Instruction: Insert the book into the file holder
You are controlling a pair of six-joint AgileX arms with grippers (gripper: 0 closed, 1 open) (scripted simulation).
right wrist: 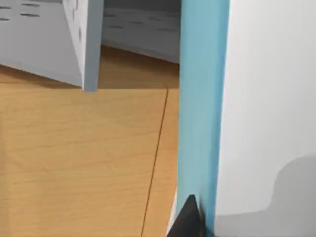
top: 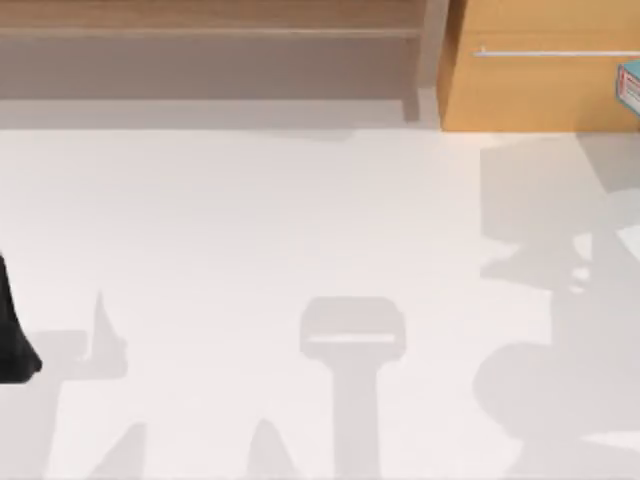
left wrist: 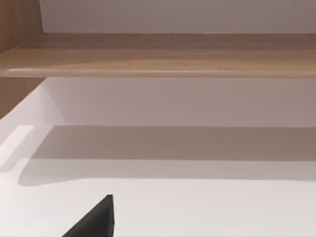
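Holding the book [right wrist: 202, 98] in its fingers beside the grey file holder [right wrist: 49, 44], the right gripper risks clipping the holder's wall if misaligned.

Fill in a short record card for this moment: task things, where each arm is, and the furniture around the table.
book: light blue, close before the right wrist camera, a black fingertip at its lower end
file holder: grey, perforated walls, standing on the wooden cabinet top
left arm: black part at the table's left edge
table: white
shelf: wooden, at the back
cabinet: wooden, back right, the held book's corner at its edge
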